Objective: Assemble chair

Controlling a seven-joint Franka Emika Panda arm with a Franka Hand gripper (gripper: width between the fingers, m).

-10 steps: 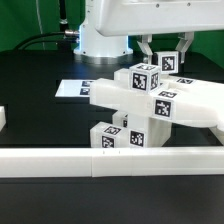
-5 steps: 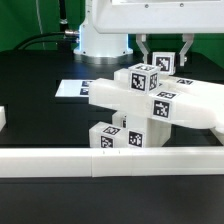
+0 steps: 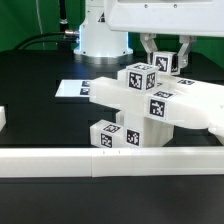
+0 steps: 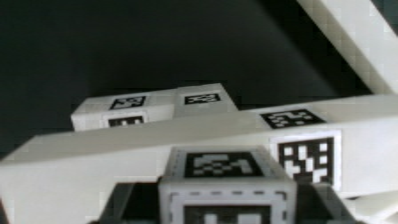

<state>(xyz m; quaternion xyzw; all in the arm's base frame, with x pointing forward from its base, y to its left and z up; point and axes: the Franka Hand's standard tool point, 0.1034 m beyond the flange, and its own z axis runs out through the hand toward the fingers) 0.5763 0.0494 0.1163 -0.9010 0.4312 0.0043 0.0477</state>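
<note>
The part-built chair (image 3: 150,105) stands mid-table, a stack of glossy white tagged blocks with a flat panel (image 3: 200,100) reaching toward the exterior view's right. My gripper (image 3: 166,58) hangs just behind its top, shut on a small square white tagged chair piece (image 3: 166,63). In the wrist view that piece (image 4: 222,180) fills the space between my dark fingers (image 4: 134,205), with my gripper (image 4: 222,208) closed around it. Right beyond it lie the chair's broad white panel (image 4: 98,160) and tagged blocks (image 4: 160,105).
A long low white border wall (image 3: 100,160) runs along the table's front. The marker board (image 3: 72,89) lies flat behind the chair. The arm's white base (image 3: 100,35) stands at the back. A small white piece (image 3: 3,118) shows at the exterior view's left edge.
The arm has drifted slightly toward the exterior view's right with the piece still gripped. The chair stack has barely shifted.
</note>
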